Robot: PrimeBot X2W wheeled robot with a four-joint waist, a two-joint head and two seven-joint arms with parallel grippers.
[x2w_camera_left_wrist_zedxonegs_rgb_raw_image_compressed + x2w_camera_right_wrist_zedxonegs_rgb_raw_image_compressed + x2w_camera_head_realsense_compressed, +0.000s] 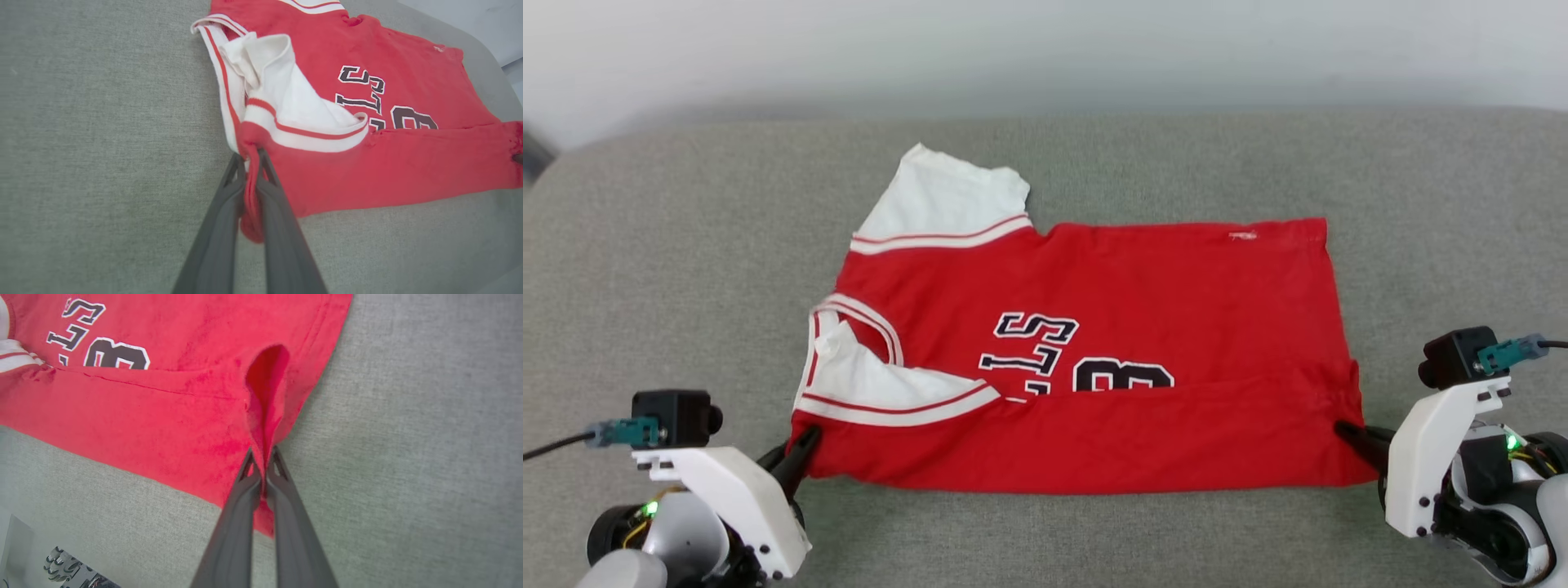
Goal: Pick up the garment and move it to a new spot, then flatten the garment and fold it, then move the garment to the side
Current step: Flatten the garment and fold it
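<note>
The grey cloth-covered surface (686, 245) runs nearly the full width of the head view, and its far edge curves away under a pale wall. There is broad bare room beyond the garment and to either side, and a narrower strip on the robot's side. The garment (1135, 278) lies flat across the middle, collar toward the robot's left and hem toward its right. Its far white sleeve is spread outward. Its near long edge is folded up over the body, so the fold line cuts off the lower part of the black-and-white lettering and number. The near sleeve lies tucked inward over the red cloth. The left gripper (805, 445) sits at the near collar-side corner. Its fingertips look small from the head, but the left wrist view shows the fingers squeezed narrow on a bunched ridge of red fabric. The right gripper (1347, 431) is at the near hem-side corner. The right wrist view shows it clamped tight on a pinched pleat, with a small pocket of cloth gaping just past the tips. In that view's lower left corner, past the surface's edge, a dark ridged part is cut off and hard to make out.
</note>
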